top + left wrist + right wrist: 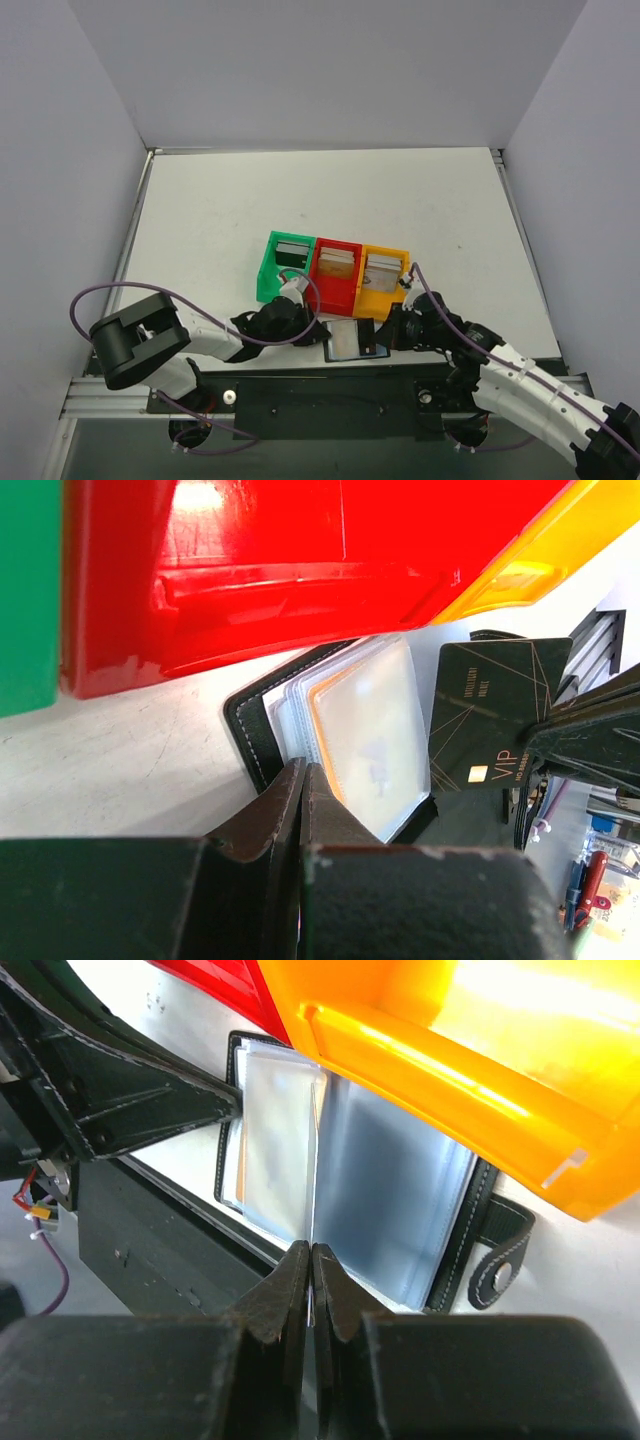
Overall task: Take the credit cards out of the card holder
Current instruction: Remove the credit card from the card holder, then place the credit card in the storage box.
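**Desk** [200,220]: white, with walls on the far, left and right sides. Broad bare surface lies beyond and to either side of the work. The near edge meets a black mounting rail.

**Three-box tray** [263,280]: green, red and orange compartments in a row, slightly skewed to the desk edges. Cards [336,262] stand in each compartment.

**Black card holder** [355,340]: lies open on the desk, clear sleeves fanned upward. It sits in the narrow strip between the tray's near wall and the rail, just beside the red and orange boxes. Little room remains on either long side.

**Left end effector** [302,775]: fingers pressed nearly together, pinching the card holder's left edge at the leather cover and sleeves.

**Right end effector** [312,1255]: fingers pressed together on a thin card seen edge-on, standing upright over the sleeves.

**Dark VIP card** [495,715]: shown face-on in the left wrist view, gold-lined, gripped at its lower right corner, and clear of the sleeves.
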### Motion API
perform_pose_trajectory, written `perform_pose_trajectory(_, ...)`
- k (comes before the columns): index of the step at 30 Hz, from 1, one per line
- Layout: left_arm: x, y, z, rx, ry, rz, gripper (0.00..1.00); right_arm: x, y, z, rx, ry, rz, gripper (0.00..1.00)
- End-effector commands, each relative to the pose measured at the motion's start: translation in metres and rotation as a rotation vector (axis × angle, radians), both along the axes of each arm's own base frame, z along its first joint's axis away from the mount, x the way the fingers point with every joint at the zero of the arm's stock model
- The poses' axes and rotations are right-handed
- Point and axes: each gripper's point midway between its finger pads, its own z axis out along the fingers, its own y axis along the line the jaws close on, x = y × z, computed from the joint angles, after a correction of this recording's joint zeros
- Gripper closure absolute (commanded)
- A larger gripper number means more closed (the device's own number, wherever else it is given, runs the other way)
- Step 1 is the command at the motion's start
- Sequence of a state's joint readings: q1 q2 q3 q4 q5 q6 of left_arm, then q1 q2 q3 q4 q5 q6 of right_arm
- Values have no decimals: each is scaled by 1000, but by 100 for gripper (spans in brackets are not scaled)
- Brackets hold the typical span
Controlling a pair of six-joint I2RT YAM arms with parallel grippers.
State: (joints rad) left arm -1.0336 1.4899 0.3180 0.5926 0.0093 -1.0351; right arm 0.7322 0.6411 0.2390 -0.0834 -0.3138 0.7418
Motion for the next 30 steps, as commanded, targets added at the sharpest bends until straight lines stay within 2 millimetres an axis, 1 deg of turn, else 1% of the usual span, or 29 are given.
perform_pose_trajectory(1, -15, 39, -37, 187, 38, -2, 100, 0, -9, 7, -44, -13, -5, 100)
perform_pose_trajectory(3, -14, 39, -33, 183, 25, 0, 98, -1, -11, 10, -45, -18, -6, 100)
perform_pose_trajectory(5, -13, 39, -26, 171, 12, -2, 93, -1, -11, 15, -45, -26, -2, 100)
perform_pose_trajectory(7, -12, 35, -14, 145, -16, -18, 88, 0, -10, 25, -37, -44, 4, 100)
perform_pose_trajectory(8, -12, 34, -10, 144, -33, -32, 83, -2, -10, 26, -36, -42, 10, 100)
perform_pose_trajectory(9, -9, 30, 2, 119, -56, -39, 80, 0, -9, 33, -27, -51, 12, 100)
perform_pose_trajectory(10, -10, 32, 4, 129, -61, -45, 74, -2, -9, 36, -29, -49, 18, 100)
perform_pose_trajectory(11, -8, 28, 18, 101, -82, -46, 71, -1, -8, 43, -19, -59, 21, 100)
perform_pose_trajectory(12, -8, 29, 22, 104, -97, -54, 66, -2, -8, 46, -19, -63, 25, 100)
perform_pose_trajectory(13, -5, 26, 38, 70, -126, -53, 64, -1, -8, 53, -15, -71, 29, 100)
perform_pose_trajectory(14, -6, 27, 40, 76, -131, -56, 59, -1, -8, 57, -13, -77, 30, 100)
perform_pose_trajectory(15, -4, 24, 57, 38, -158, -57, 56, 0, -7, 63, -8, -89, 35, 100)
perform_pose_trajectory(16, -4, 24, 70, 13, -180, -60, 29, 0, -6, 68, -3, -96, 40, 100)
perform_pose_trajectory(17, -3, 22, 81, -5, -201, -63, 28, 2, -5, 78, 5, -117, 47, 100)
perform_pose_trajectory(18, -3, 25, 92, -20, -218, -56, 27, 1, -4, 81, 11, -119, 58, 100)
perform_pose_trajectory(20, 0, 29, 115, -57, -257, -29, 27, -1, 2, 96, 32, -139, 102, 100)
perform_pose_trajectory(21, 0, 31, 123, -72, -275, -25, 27, 0, 5, 103, 30, -150, 126, 100)
perform_pose_trajectory(22, 1, 35, 142, -121, -313, -12, 27, -1, 10, 117, 53, -167, 162, 100)
perform_pose_trajectory(23, 2, 38, 150, -144, -335, -4, 27, -3, 13, 117, 46, -165, 200, 100)
perform_pose_trajectory(24, 2, 42, 165, -183, -365, 8, 27, -2, 16, 128, 56, -185, 214, 100)
perform_pose_trajectory(25, 4, 47, 172, -203, -389, 16, 27, -2, 18, 128, 41, -186, 242, 100)
perform_pose_trajectory(26, 0, 50, 185, -245, -416, 7, 27, -1, 20, 137, 48, -202, 253, 100)
perform_pose_trajectory(27, 5, 54, 191, -257, -440, 12, 27, 0, 23, 137, 38, -203, 281, 100)
perform_pose_trajectory(28, 4, 58, 199, -287, -455, -5, 27, 1, 25, 142, 43, -211, 294, 100)
perform_pose_trajectory(29, -2, 55, 206, -324, -465, -53, 27, -1, 30, 141, 39, -197, 333, 100)
perform_pose_trajectory(30, 3, 60, 209, -340, -472, -44, 27, -1, 34, 147, 45, -209, 367, 100)
